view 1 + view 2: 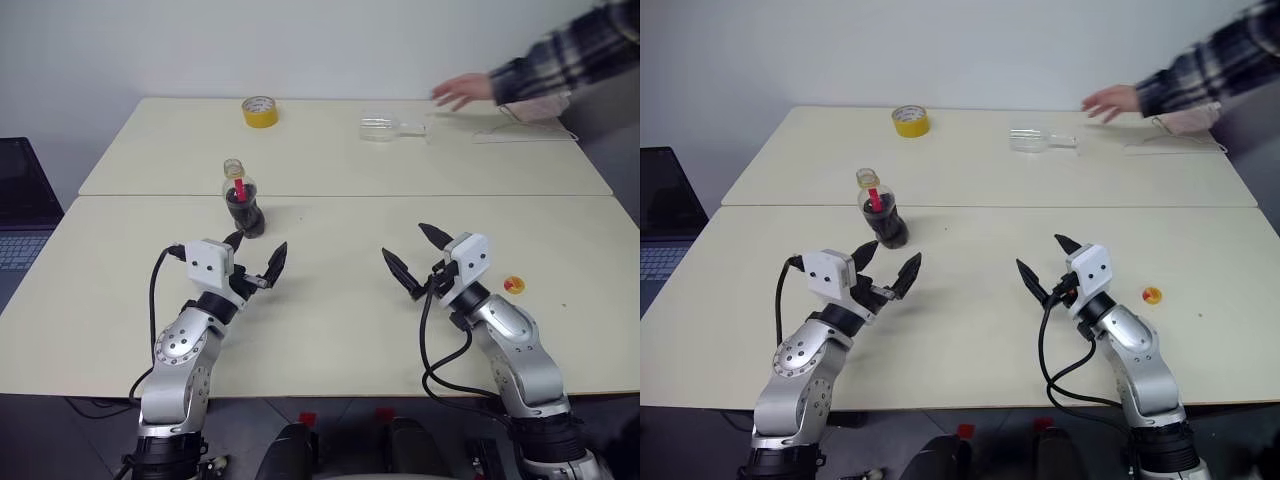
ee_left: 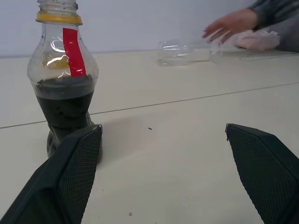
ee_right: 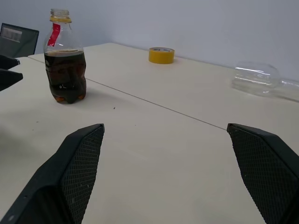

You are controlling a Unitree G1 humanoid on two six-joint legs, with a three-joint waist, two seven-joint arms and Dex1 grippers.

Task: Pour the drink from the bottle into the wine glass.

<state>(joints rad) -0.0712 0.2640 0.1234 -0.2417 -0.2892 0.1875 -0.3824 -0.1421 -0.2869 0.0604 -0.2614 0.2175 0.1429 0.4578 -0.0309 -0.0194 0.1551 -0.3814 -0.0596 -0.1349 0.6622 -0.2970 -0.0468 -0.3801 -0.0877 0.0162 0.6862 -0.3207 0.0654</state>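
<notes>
Pouring not yet begun: the uncapped bottle (image 1: 241, 203), part full of dark drink (image 2: 64, 105), stands on the surface (image 1: 330, 320) before the wide, empty left pincer (image 1: 257, 254). The right pincer (image 1: 418, 254) also gapes empty. The wine glass (image 1: 390, 128) lies toppled at the far edge near a person's hand (image 1: 462, 90).

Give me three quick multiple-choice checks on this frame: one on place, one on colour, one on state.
1. Where does the bottle stand?
A. just ahead of the left gripper
B. beside the tape roll
C. under the person's hand

2. What colour is the tape roll?
A. blue
B. yellow
C. white

3. How is the wine glass?
A. upright and full
B. held by the right gripper
C. lying on its side, empty

Answers: 1 A, it stands upright just past the left fingers, holding dark drink. 2 B, it shows yellow at the table's far edge. 3 C, its bowl lies on the far table, clear, near the person's hand.
</notes>
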